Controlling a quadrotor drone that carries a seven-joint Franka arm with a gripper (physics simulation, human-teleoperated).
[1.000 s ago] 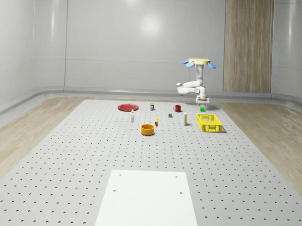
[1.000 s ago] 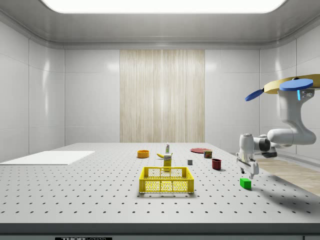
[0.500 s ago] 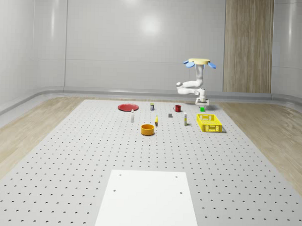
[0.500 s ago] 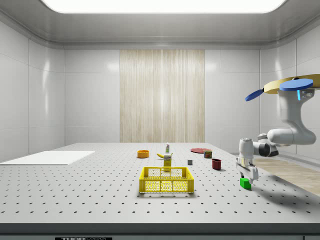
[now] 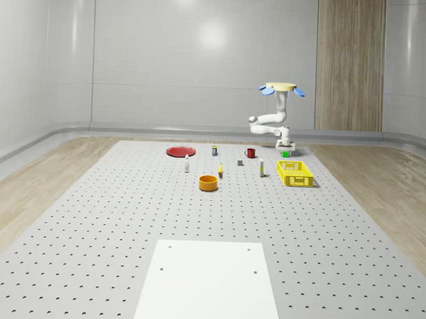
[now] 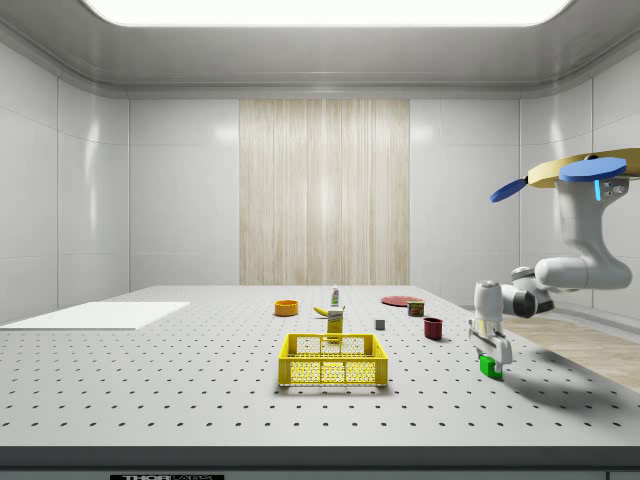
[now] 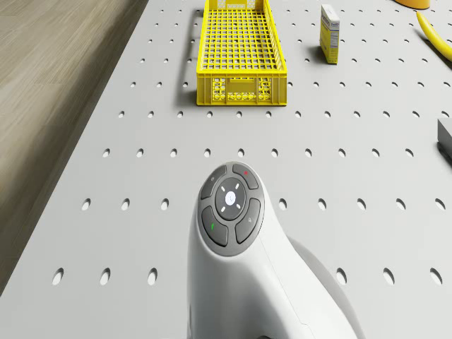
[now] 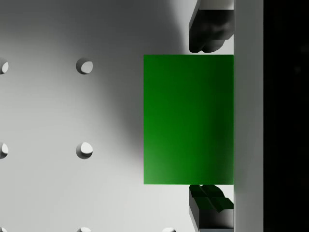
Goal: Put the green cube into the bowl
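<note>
Lower than a second ago, the arm has brought its jaws down from above the green cube to straddle it, while the drone hovers at the same height over the tabletop's far edge, beside the wood floor.

Going by bulk: the drone hangs high so that the arm can fold down and forward with the wrist pointing straight at the tabletop. The yellow basket stands near the cube, on the side towards the whole-scene camera. The orange bowl, the cube's goal, sits well apart from it, off to the whole-scene view's left and nearer the camera.

The cube rests flat on the tabletop. In the wrist view one fingertip shows at each of two opposite faces of the cube, so the jaws are open about it; whether the pads already touch it I cannot tell. Closing and lifting seem the next step.
</note>
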